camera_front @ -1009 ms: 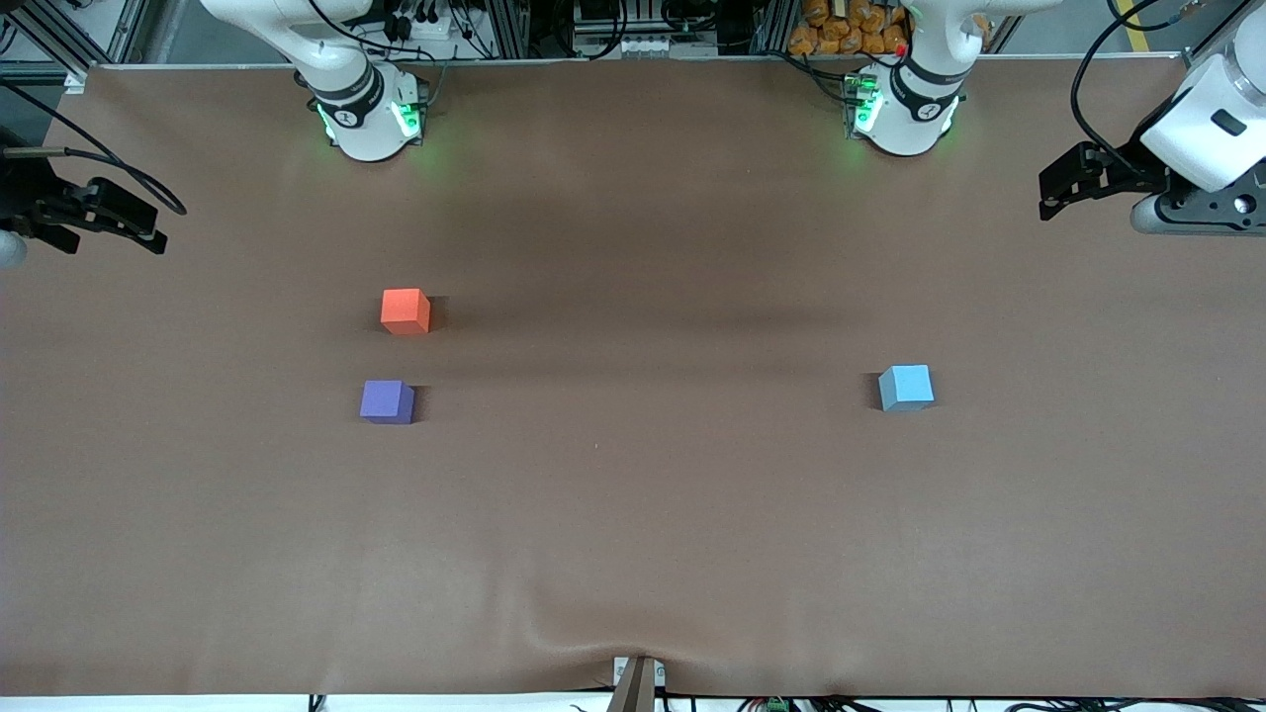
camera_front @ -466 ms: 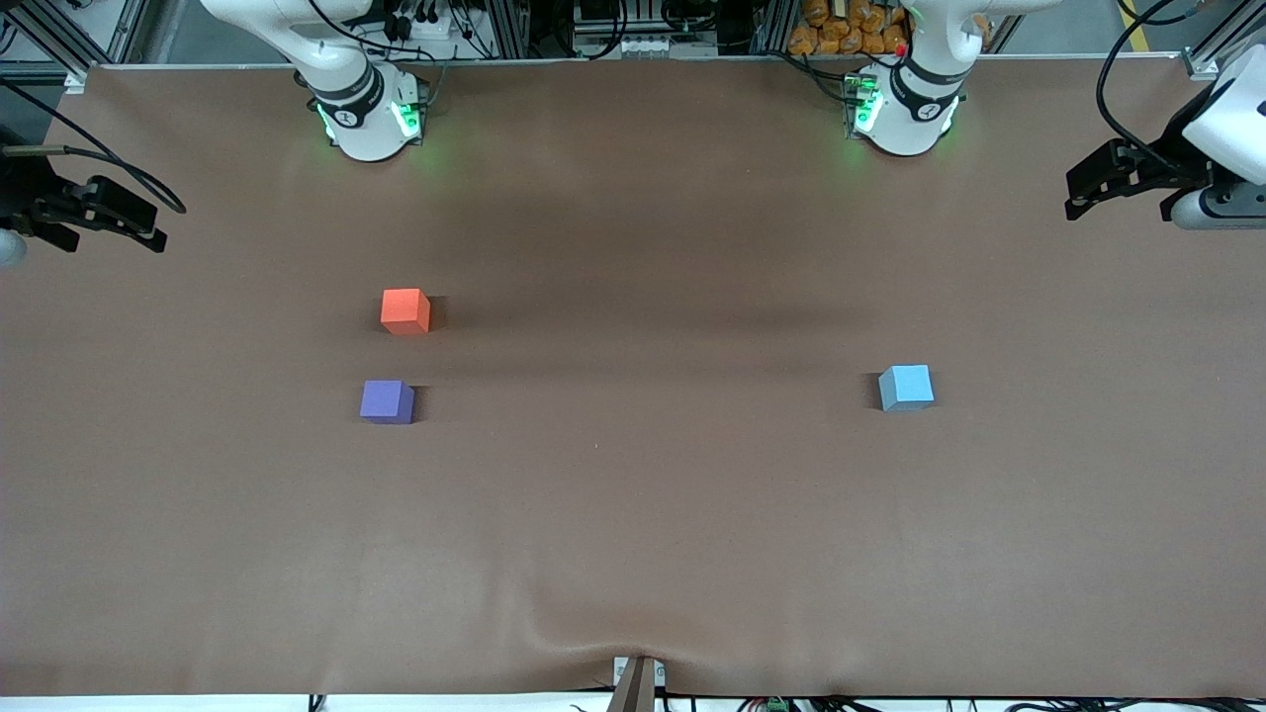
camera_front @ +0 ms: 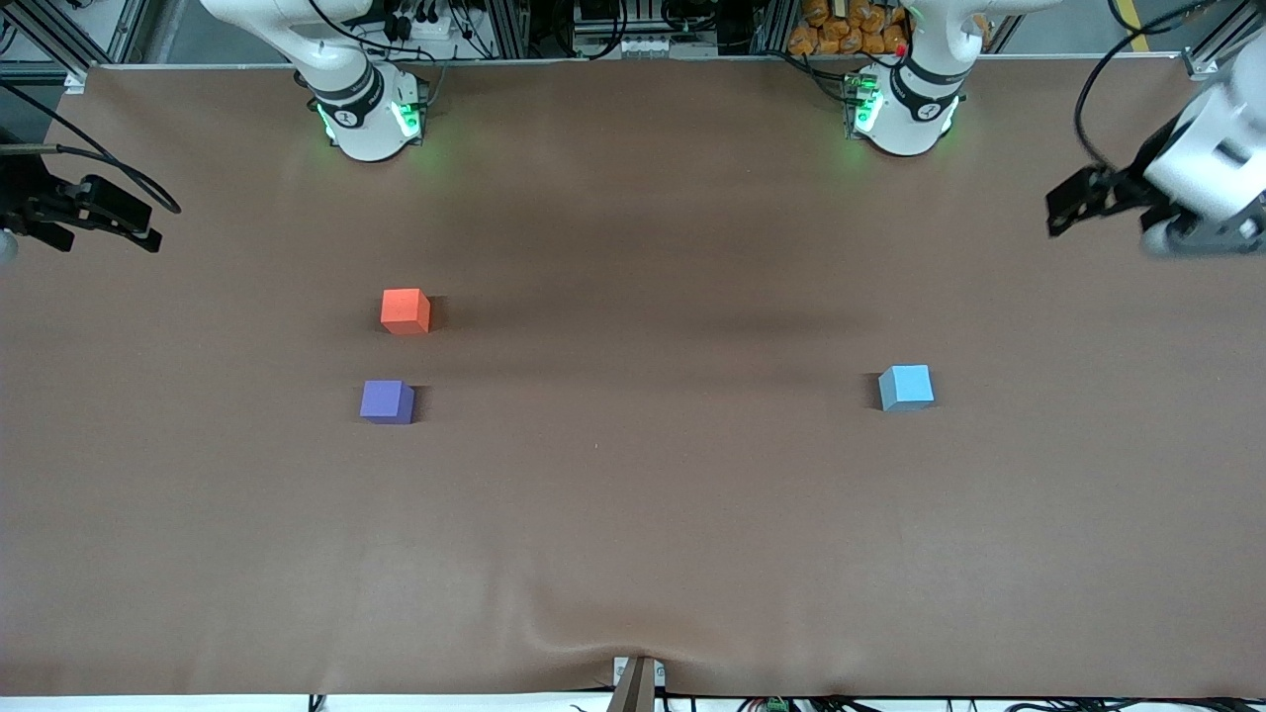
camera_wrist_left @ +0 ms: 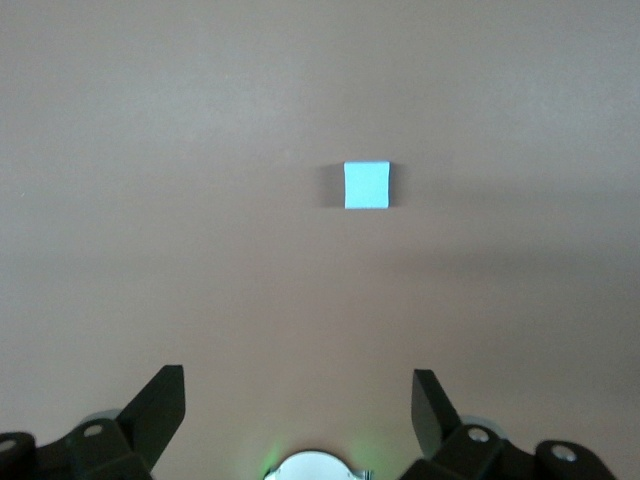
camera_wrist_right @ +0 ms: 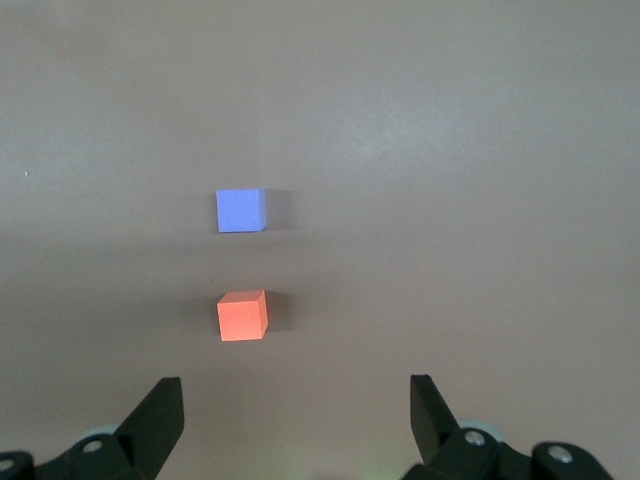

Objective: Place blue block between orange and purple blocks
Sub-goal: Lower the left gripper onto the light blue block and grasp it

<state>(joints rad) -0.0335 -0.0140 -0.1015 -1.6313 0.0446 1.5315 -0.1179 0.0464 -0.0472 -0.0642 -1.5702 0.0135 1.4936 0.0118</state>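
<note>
Worktop: one brown sheet that fills the front view, with a low ripple at the lower middle edge.

Blue block: right of centre in the front view, flat on the worktop, toward my left arm's end; well apart from the other two cubes. In my left wrist view it lies alone on bare brown, clear of my fingers.

Orange block: left of centre in the front view, flat on the worktop, toward my right arm's end.

Purple block: just below the orange block in the front view, so nearer to the front camera, with a narrow strip of bare worktop between the two. Both also show in my right wrist view, purple and orange, one close to the other.

Left pincer: at the upper right edge of the front view, up over that end of the worktop, blurred; in my wrist view my two dark fingers stand wide apart, nothing between them.

Right pincer: at the upper left edge of the front view, over the worktop's end; in my wrist view my fingers are spread wide, nothing between them.
</note>
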